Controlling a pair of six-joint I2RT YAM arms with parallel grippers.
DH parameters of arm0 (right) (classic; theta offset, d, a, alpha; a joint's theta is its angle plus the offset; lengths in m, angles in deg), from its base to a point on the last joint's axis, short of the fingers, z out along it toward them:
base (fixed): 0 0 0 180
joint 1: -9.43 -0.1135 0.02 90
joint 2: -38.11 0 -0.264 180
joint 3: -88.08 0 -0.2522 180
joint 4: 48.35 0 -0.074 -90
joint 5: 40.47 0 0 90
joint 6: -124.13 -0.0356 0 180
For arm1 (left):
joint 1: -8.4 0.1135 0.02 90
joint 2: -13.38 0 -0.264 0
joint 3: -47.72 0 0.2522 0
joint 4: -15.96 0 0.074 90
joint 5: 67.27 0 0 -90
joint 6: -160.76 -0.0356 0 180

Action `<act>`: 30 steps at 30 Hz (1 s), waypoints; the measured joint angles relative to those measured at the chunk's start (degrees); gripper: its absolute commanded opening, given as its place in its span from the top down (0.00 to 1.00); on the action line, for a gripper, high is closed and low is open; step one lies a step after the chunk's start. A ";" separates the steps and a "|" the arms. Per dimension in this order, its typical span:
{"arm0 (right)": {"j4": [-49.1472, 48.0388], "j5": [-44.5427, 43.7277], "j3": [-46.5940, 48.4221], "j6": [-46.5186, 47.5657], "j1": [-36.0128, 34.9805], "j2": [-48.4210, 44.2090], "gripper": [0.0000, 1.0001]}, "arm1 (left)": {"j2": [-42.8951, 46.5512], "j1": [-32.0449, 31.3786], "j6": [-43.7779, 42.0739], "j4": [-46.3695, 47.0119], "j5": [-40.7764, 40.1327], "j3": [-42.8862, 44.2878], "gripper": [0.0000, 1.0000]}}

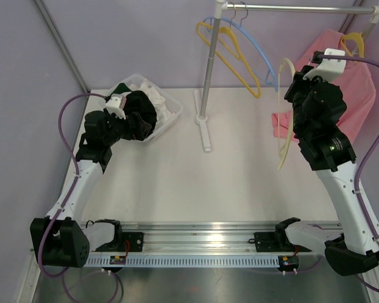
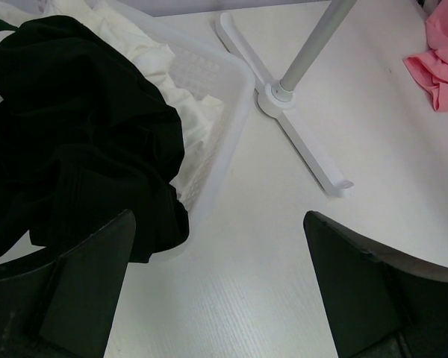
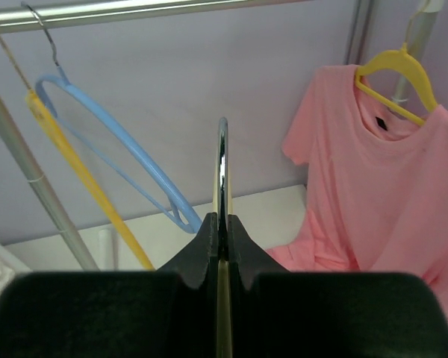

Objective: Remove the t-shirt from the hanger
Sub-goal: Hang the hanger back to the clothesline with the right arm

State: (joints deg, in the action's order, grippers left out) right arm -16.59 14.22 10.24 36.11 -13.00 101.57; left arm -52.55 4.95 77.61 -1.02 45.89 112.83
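A pink t-shirt [image 1: 357,95] [image 3: 373,194] hangs on a yellow hanger [image 1: 354,43] [image 3: 399,67] at the right end of the rail, its hem bunched on the table [image 2: 440,60]. My right gripper [image 1: 295,81] [image 3: 222,224] is raised beside it, shut on the neck of a bare cream hanger [image 1: 283,126] [image 3: 222,313], whose metal hook [image 3: 222,156] points up toward the rail. My left gripper [image 1: 142,123] [image 2: 219,216] hangs open and empty over the table, right next to a black garment [image 2: 75,134].
A translucent basket [image 1: 170,107] [image 2: 231,97] at the back left holds black and white clothes. The rack's pole [image 1: 210,69] stands on a straight white foot. A blue hanger [image 1: 252,47] and a yellow hanger [image 1: 230,60] hang bare from the rail [image 1: 297,8].
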 measured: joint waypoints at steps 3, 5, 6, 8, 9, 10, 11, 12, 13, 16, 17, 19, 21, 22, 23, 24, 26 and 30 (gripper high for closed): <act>1.88 4.22 1.33 0.00 0.00 1.20 1.00 | 1.09 0.00 -0.02 -0.13 0.79 -0.39 0.01; 3.10 6.64 2.40 0.04 0.00 2.45 1.00 | 1.53 0.00 -0.02 0.28 1.33 -0.42 0.01; 3.65 7.63 2.78 0.02 0.00 3.02 1.00 | 1.75 0.00 -0.02 0.37 1.64 -0.42 0.01; 4.57 9.09 3.10 0.04 0.00 3.93 1.00 | 2.08 0.00 -0.02 0.37 2.21 -0.42 0.01; 4.85 9.35 3.10 0.04 0.00 4.22 1.00 | 2.16 0.00 -0.02 0.37 2.38 -0.42 0.01; 5.20 9.53 3.17 0.09 0.00 4.55 1.00 | 2.21 0.00 -0.02 0.37 2.56 -0.42 0.01; 5.40 9.51 3.28 0.17 0.00 4.90 1.00 | 2.23 0.00 -0.02 0.37 2.64 -0.44 0.01; 5.49 9.51 3.30 0.39 0.00 5.16 1.00 | 2.25 0.00 -0.02 0.39 2.80 -0.50 0.01; 5.46 9.57 3.30 0.79 0.00 5.38 1.00 | 2.25 0.00 -0.02 0.37 2.91 -0.55 0.01; 4.87 10.49 3.30 3.02 0.00 5.84 1.00 | 2.38 0.00 -0.04 0.37 3.67 -0.94 0.01; 4.20 10.78 3.30 3.93 0.00 6.03 1.00 | 2.47 0.00 -0.07 0.35 3.87 -1.03 0.01; 2.82 10.99 3.30 5.75 0.00 6.49 1.00 | 2.71 0.00 -0.37 0.35 4.22 -1.20 0.01; 1.64 11.04 3.30 7.13 0.04 6.95 1.00 | 3.10 0.00 -0.59 0.37 4.48 -1.27 0.01; 1.09 11.08 3.30 7.80 0.09 7.21 1.00 | 3.41 0.00 -0.70 0.42 4.70 -1.29 0.01; 0.70 11.23 3.30 8.41 0.13 7.41 1.00 | 3.67 0.00 -0.83 0.44 4.94 -1.33 0.01; 0.31 11.47 3.30 8.98 0.17 7.56 1.00 | 3.96 0.00 -0.83 0.44 5.22 -1.33 0.01; -0.42 11.61 3.32 10.10 0.33 7.87 1.00 | 4.17 0.00 -0.87 0.81 6.01 -1.33 0.01; -1.25 12.09 4.52 11.69 1.25 9.03 1.00 | 4.17 0.00 -0.85 1.33 7.37 -1.33 0.01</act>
State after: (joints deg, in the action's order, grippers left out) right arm -17.84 26.31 14.77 47.80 -11.76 110.60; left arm -48.37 4.95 76.75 0.31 53.26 111.50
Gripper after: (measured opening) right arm 0.076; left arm 0.985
